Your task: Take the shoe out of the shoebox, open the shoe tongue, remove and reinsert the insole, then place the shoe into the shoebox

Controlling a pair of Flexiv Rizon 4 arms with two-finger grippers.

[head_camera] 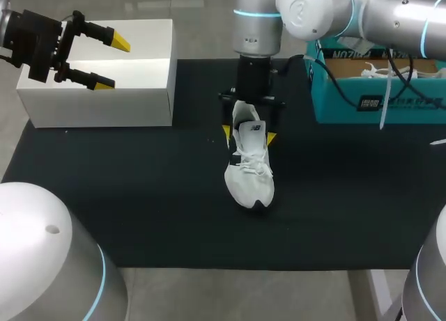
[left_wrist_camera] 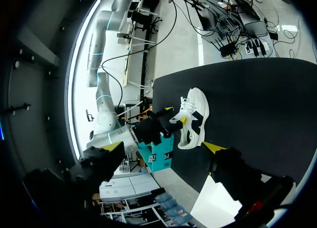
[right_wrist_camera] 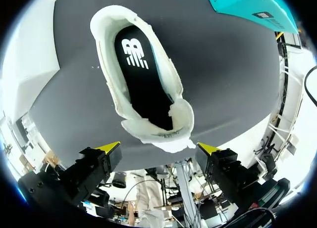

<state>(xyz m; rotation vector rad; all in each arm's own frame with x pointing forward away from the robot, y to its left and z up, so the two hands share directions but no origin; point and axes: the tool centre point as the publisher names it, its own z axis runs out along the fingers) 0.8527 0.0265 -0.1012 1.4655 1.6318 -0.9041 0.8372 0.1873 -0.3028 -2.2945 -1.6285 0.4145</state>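
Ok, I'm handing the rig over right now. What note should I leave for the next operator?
Left gripper: open, empty, over the white box.
Right gripper: open, fingers astride the white sneaker, not clamped.
Sneaker is on the black mat, out of the teal shoebox; black insole is inside it.
Left to do: return sneaker to shoebox. Can't tell whether the insole step is done.

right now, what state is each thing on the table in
shoe: out of the box, upright on the mat
insole: inside the shoe
teal shoebox: open, lid off
right gripper: open, fingers either side of the tongue, not clamped
left gripper: open, empty, above the white box
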